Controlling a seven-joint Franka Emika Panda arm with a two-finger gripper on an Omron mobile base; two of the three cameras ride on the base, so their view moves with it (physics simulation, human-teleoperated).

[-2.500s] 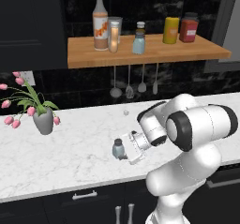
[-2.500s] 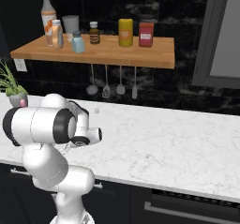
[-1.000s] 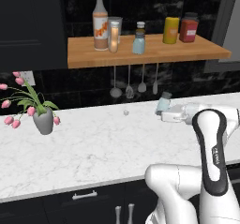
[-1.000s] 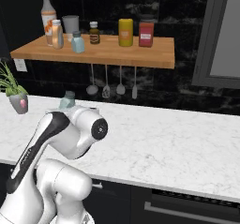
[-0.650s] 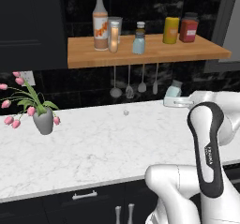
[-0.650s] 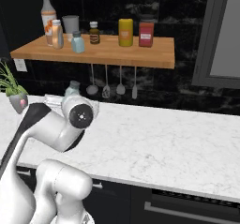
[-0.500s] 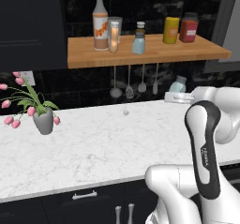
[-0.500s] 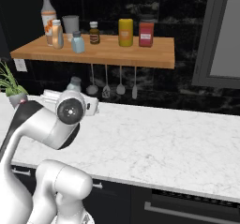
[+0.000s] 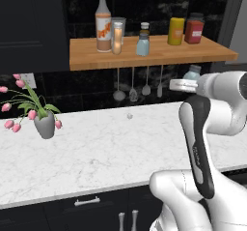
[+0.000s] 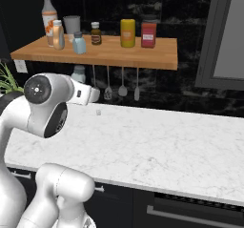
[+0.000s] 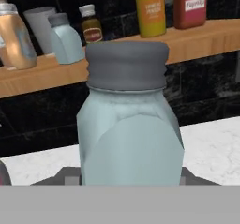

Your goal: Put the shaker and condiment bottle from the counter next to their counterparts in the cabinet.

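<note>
Gripper (image 9: 187, 84) clamped on the shaker (image 9: 192, 72), held aloft below the cabinet (image 9: 202, 56) edge; fingertips hidden behind the white hand and forearm. Free air lies between plank and counter (image 9: 96, 148) there.

Right base view: the shaker (image 10: 78, 73) is partly masked by the arm, just under the plank's front edge (image 10: 143, 60), beside hanging utensils (image 10: 122, 85).

Hand view: the shaker (image 11: 129, 124) stands upright, pale blue translucent body, ribbed dark grey cap; its base is cut off. Its twin shaker (image 11: 64, 39) stands on the plank beside the orange condiment bottle (image 11: 16, 35).
</note>
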